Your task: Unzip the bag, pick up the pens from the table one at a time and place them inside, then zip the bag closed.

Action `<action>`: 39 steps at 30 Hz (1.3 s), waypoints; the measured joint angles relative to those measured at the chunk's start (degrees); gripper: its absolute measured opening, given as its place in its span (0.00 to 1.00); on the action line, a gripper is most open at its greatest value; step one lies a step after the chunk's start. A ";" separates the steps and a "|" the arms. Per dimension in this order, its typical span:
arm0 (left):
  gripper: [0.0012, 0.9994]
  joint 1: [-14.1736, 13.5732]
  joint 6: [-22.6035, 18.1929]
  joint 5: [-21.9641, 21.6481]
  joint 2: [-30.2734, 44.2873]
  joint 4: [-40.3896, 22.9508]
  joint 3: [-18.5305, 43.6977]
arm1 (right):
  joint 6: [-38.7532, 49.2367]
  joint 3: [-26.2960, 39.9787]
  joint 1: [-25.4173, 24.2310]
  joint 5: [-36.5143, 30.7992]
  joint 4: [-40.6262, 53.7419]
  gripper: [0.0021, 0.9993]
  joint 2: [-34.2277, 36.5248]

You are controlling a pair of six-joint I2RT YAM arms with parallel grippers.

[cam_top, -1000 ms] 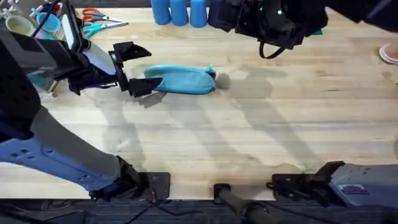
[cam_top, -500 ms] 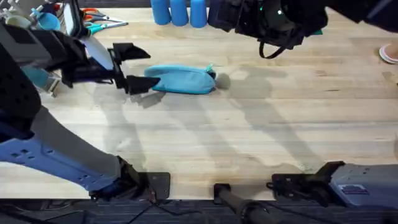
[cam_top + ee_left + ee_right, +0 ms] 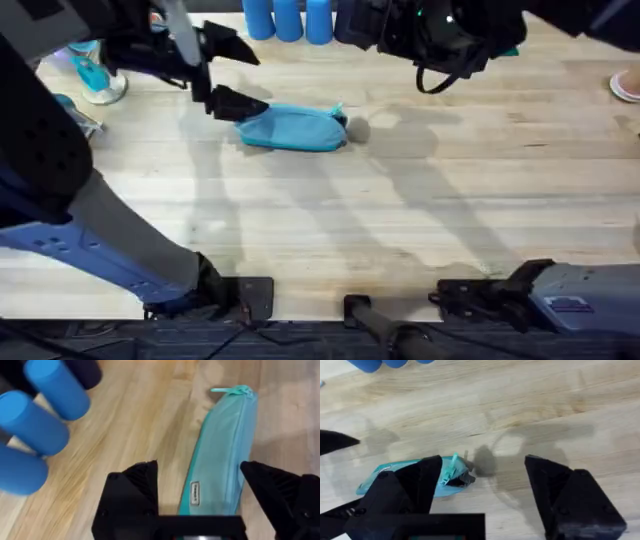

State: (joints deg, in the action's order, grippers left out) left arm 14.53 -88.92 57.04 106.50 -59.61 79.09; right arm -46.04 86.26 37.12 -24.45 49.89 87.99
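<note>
A light blue, soft fabric pencil pouch (image 3: 292, 128), an elongated oval with a zipper along its length, lies flat on the large light wooden tabletop (image 3: 400, 220) toward the far side, its long axis running from nine o'clock to three o'clock in the overhead view; the zipper looks closed, and a small pull tab (image 3: 453, 468) sticks out at the three o'clock end, beside a small grey object too blurred to identify; the cloth is smooth and slightly puffed, with a small white label (image 3: 194, 493) near the end closest to the left arm; the left gripper (image 3: 228, 74) hangs just off the pouch's nine o'clock end, its black fingers spread wide and holding nothing, with the pouch stretching away from it lengthwise in the left wrist view; the right gripper (image 3: 482, 477) hovers above the table with its black fingers also parted and empty, the pull end of the pouch just past one finger; by this framing the left arm is nearer the pouch body, the right arm nearer the pull; three blue cylindrical cups (image 3: 287, 18) stand at about twelve o'clock from the pouch, well apart from it; the planks show pale, straight grain.
</note>
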 joint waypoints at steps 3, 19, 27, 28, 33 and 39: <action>0.99 -3.19 0.02 -2.34 0.00 -0.56 0.81 | 0.00 0.00 0.00 0.00 0.00 1.00 0.00; 0.99 -8.76 0.02 -4.64 0.00 -3.50 0.90 | 0.00 0.00 0.00 0.00 0.00 1.00 0.00; 0.99 -12.99 0.00 -9.82 0.00 -3.37 0.90 | 0.00 0.00 0.00 0.00 0.00 1.00 0.01; 0.99 -13.80 0.00 -10.54 0.00 -3.21 0.90 | 0.00 0.00 0.00 0.00 0.00 1.00 0.00; 0.99 -15.81 0.02 -12.73 0.00 -2.84 0.90 | 0.00 0.00 0.00 0.00 0.00 1.00 0.00; 0.99 -15.46 0.02 -14.67 0.00 -2.78 0.90 | 0.00 0.00 0.00 0.00 0.00 1.00 0.00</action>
State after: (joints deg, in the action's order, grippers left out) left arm -0.93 -88.91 42.37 106.50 -62.39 79.99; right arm -46.04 86.26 37.12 -24.45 49.89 87.99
